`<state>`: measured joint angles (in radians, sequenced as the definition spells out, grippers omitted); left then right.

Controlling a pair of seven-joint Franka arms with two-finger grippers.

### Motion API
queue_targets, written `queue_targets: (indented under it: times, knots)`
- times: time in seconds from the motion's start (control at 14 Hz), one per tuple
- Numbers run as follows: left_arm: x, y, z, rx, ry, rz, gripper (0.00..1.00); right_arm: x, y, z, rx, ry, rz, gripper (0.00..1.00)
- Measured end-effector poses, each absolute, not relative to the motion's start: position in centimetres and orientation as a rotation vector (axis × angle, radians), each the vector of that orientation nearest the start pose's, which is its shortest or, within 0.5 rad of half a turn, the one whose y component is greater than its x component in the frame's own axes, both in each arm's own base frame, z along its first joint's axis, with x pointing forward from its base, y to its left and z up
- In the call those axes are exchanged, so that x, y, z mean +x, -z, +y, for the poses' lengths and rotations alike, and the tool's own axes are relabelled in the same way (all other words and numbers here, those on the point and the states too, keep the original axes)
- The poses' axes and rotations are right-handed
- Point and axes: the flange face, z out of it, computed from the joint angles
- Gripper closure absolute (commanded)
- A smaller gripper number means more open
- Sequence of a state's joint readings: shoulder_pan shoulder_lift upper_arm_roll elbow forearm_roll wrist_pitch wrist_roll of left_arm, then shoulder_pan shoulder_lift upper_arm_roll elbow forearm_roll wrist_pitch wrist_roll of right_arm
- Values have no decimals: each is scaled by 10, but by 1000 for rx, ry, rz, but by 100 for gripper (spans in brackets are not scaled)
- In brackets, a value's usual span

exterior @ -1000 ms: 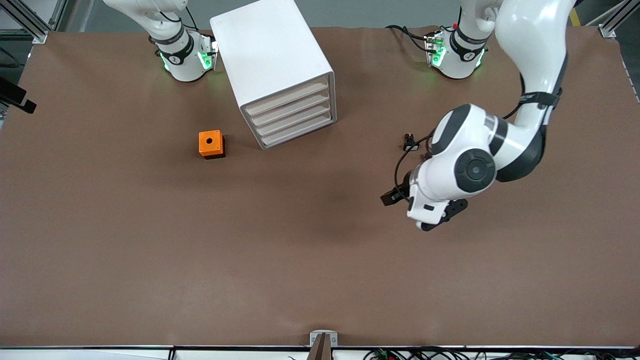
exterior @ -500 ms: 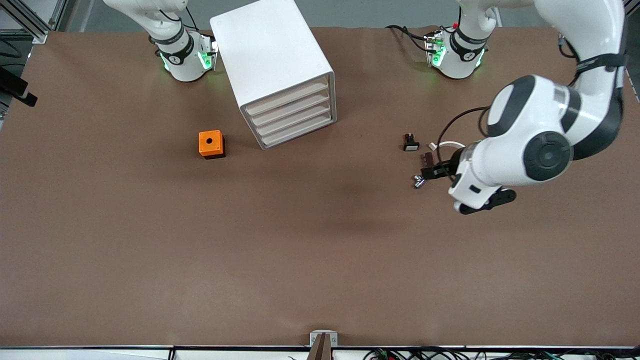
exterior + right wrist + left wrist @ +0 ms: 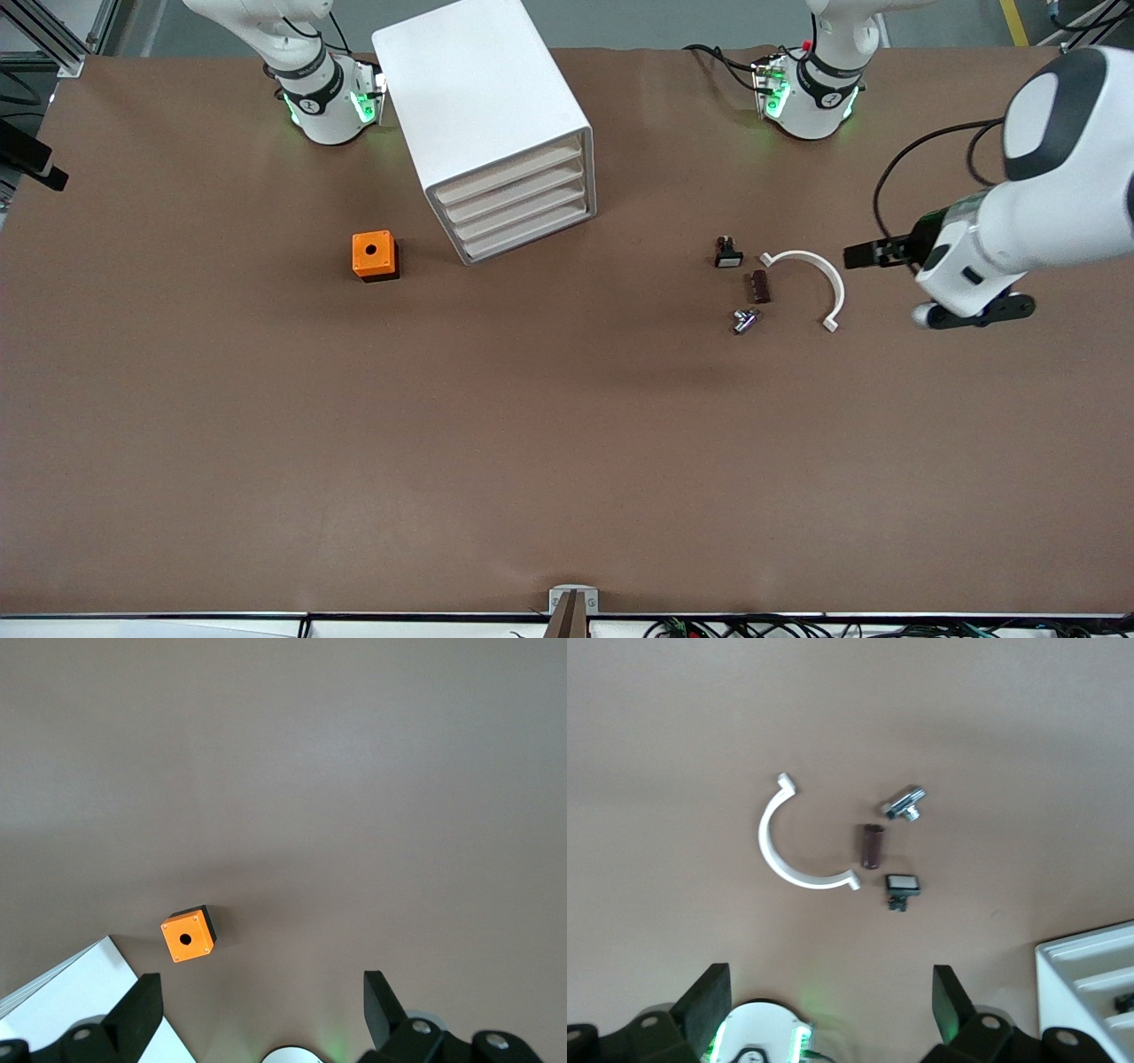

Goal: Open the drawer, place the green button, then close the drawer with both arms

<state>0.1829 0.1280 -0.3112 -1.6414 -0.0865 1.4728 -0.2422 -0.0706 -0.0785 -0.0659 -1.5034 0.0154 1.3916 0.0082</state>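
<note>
Presently left pincer [image 3: 830, 1005] spread empty over table [image 3: 567, 443], right pincer [image 3: 261, 1010] spread above orange box [image 3: 188, 936]

Table covering [image 3: 266, 425]: matt brown, smooth, paper-like. Drawer cabinet [image 3: 483, 106] and curved clip [image 3: 784, 846] beneath the left claw: smooth white plastic. Small fitting [image 3: 904, 804] beside the clip: shiny metal.

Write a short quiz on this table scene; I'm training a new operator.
1. True or false: every drawer of the white cabinet is shut.
2. Which lies nearest the orange box? A) the cabinet B) the white curved clip C) the brown cylinder
3. Fill in: the left tool, up over the table beside the clip, has its fingers ____.
Key: 1 true; 2 A; 3 open.
</note>
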Motion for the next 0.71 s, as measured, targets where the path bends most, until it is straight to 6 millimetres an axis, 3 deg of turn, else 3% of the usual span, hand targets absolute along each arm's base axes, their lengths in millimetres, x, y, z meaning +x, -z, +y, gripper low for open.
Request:
queue_targets:
  times: [0.21,0.43,0.71]
  knots:
    - [545,-527,-42,-3182,-447,-137,0,505,-682,-69,-3111,-50,221,0]
    - [546,-537,-14,-3206,-336,-132,0,505,-682,-70,-3111,-50,222,0]
    - [557,-542,-11,-3222,-182,-132,0,505,-682,-69,-3111,-50,219,0]
